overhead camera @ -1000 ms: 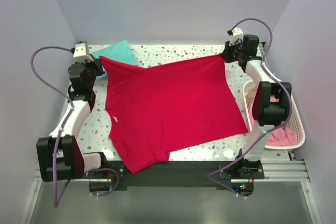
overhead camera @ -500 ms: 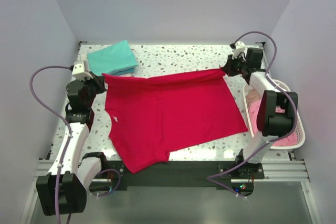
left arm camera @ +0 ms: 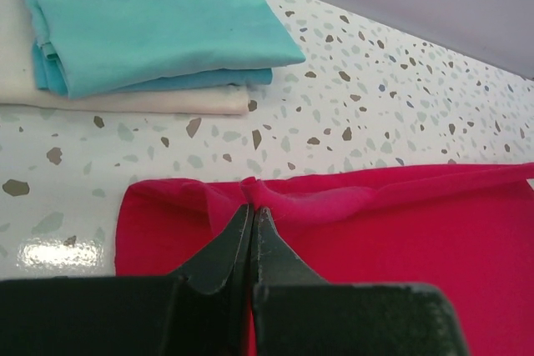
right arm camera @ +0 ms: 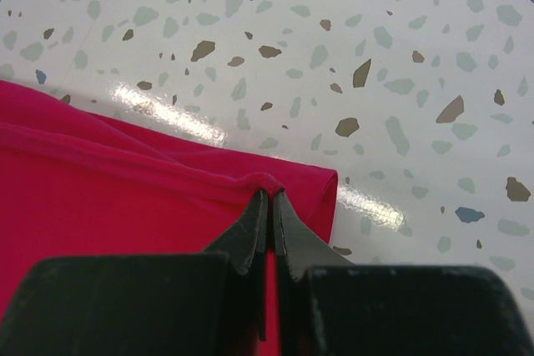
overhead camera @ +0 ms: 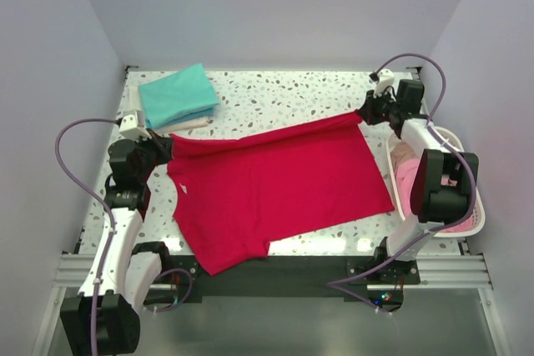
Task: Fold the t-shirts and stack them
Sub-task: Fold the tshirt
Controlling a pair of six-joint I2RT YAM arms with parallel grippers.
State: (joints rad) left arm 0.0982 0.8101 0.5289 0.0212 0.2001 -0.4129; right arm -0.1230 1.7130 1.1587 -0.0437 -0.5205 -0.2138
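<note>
The soft red t-shirt (overhead camera: 275, 185) lies mid-bench on the glossy speckled bench (overhead camera: 275, 93), its far hem bunched into a slack fold. The left end effector (left arm camera: 253, 210) is pinched tight on one hem corner and the right end effector (right arm camera: 269, 198) on the other. A second ago that hem lay farther back, overlapping the folded teal t-shirt (overhead camera: 177, 94). The teal one is now uncovered, atop a cream t-shirt (left arm camera: 125, 100).

1 high camera behind the arms (overhead camera: 123, 206) looks down on the surface (overhead camera: 284, 93). 2 wrist cameras sit close above their fingers (left arm camera: 224, 248); all 3 share the red t-shirt (overhead camera: 275, 189) edge.
</note>
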